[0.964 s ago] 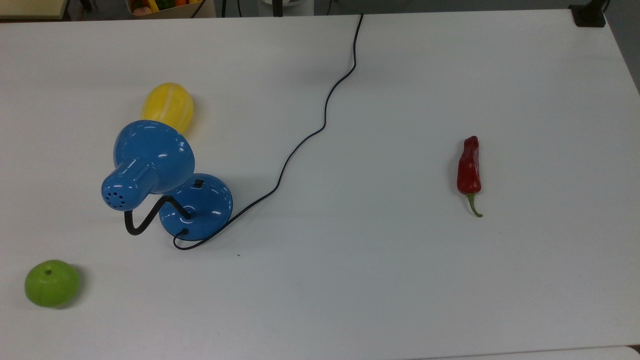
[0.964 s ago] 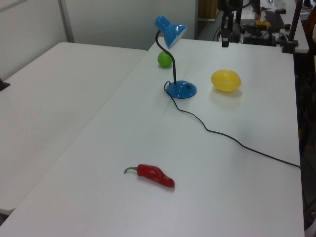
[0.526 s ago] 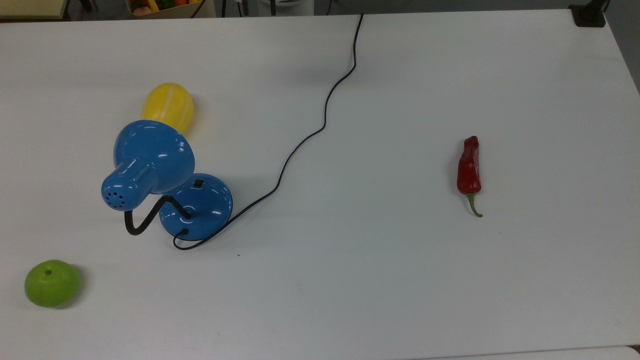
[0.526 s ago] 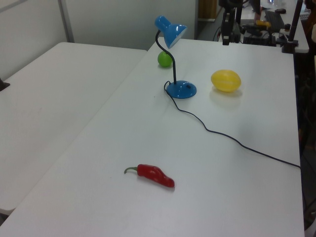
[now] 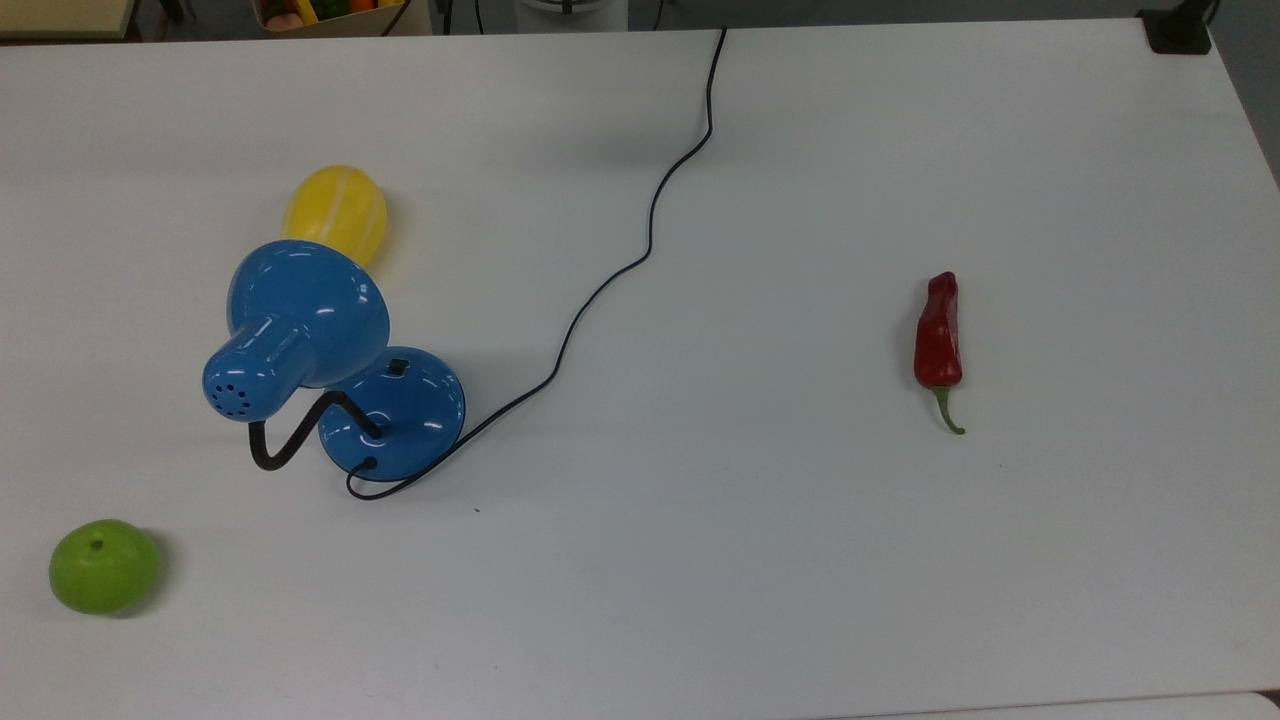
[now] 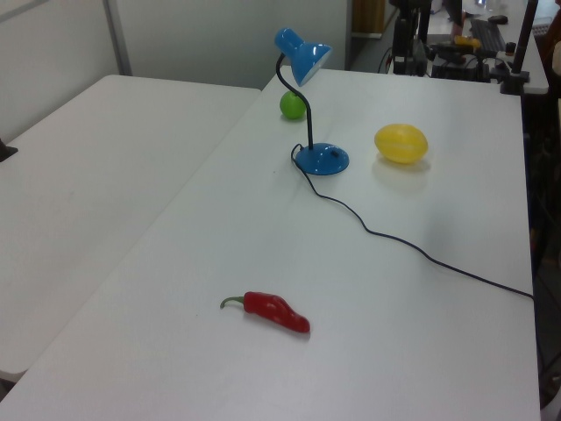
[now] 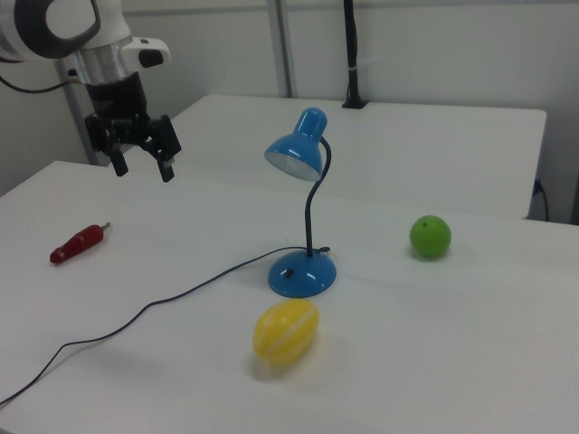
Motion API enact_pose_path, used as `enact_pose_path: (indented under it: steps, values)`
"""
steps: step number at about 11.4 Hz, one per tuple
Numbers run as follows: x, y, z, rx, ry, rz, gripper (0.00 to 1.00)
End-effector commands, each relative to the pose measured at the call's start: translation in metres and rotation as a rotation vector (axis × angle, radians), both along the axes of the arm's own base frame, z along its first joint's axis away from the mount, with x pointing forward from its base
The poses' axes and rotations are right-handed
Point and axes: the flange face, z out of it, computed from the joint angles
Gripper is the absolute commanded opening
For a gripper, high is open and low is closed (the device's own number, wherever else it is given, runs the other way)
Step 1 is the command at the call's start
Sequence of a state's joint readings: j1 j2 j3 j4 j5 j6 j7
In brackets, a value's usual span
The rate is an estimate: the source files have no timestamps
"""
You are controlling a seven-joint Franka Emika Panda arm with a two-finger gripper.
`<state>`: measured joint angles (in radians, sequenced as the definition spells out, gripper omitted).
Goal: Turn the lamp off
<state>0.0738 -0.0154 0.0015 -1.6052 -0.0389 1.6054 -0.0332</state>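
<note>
In the top view, the lamp (image 5: 330, 360) is standing on the white table (image 5: 800, 560) toward the top view's left, its blue shade (image 5: 300, 320) leaning over the round blue base (image 5: 400, 415), where a small black switch (image 5: 396, 367) is sitting on the dome. The black cord (image 5: 640, 240) is running from the base in a wavy line up to the table's far edge. A yellow melon-like fruit (image 5: 336, 213) is lying just beyond the shade, a green apple (image 5: 103, 565) is sitting well apart near the top view's lower left corner, and a red chili pepper (image 5: 939, 335) is lying far off on the top view's right.

In the left view, the lamp (image 6: 308, 105) is standing upright at the far part of the table (image 6: 263, 377), with the green apple (image 6: 293, 105) behind its gooseneck, the yellow fruit (image 6: 401, 143) on the left view's right of the base, and the chili (image 6: 273, 311) lying near the front. The cord (image 6: 412, 246) is trailing toward the left view's right edge.

In the right view, the gripper (image 7: 140, 161) is hanging above the table (image 7: 452, 362) on the right view's left, well apart from the lamp (image 7: 303, 208), with its 2 fingers spread and nothing between them. The lamp's bulb side is perhaps glowing faintly, though I cannot tell for sure. The chili (image 7: 79, 243) is lying below the gripper, the yellow fruit (image 7: 286, 331) in front of the base, and the apple (image 7: 430, 236) on the right view's right.
</note>
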Motion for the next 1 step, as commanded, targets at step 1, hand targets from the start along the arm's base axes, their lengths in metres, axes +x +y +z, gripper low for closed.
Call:
enact_pose_path:
  steps: [1]
  values:
    - [-0.0012, -0.0067, 0.0040, 0.010, 0.015, 0.002, 1.00]
